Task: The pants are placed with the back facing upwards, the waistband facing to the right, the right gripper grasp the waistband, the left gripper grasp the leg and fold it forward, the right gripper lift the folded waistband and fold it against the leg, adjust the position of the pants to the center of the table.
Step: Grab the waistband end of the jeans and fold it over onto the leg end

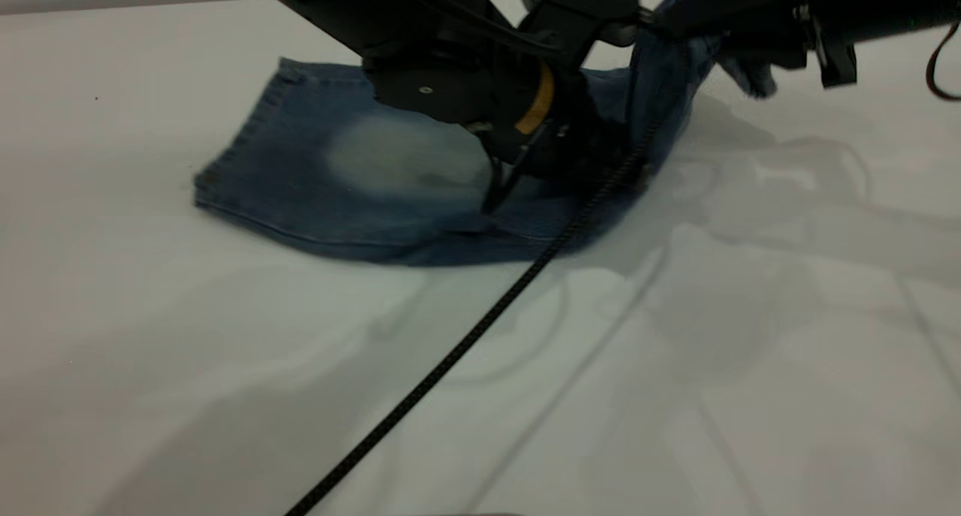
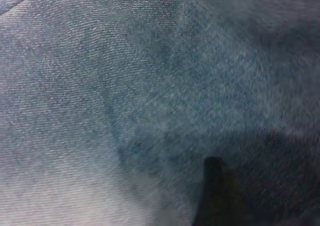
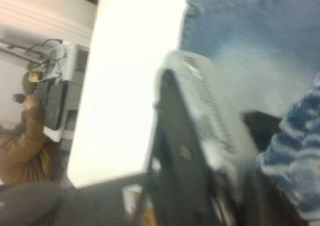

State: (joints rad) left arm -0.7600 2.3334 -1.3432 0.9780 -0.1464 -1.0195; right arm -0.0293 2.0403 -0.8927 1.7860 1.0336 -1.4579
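Observation:
The pants [image 1: 338, 170], faded blue denim with a pale patch, lie folded on the white table [image 1: 713, 366] at the far middle, leg hem to the left. My left gripper [image 1: 504, 191], black with a yellow-orange ring, presses down on the middle of the pants; its wrist view is filled with denim [image 2: 125, 86]. My right gripper [image 1: 655, 17] is raised at the top right, shut on the pants' right end, which rises steeply off the table. The ruffled waistband [image 1: 753, 76] dangles beside it and shows close to the jaws [image 3: 295, 151].
A black braided cable runs from the left arm's wrist diagonally to the picture's bottom edge. The left arm's body [image 3: 200, 136] fills much of the right wrist view. A person in a brown sleeve [image 3: 25, 141] stands beyond the table's far edge beside equipment.

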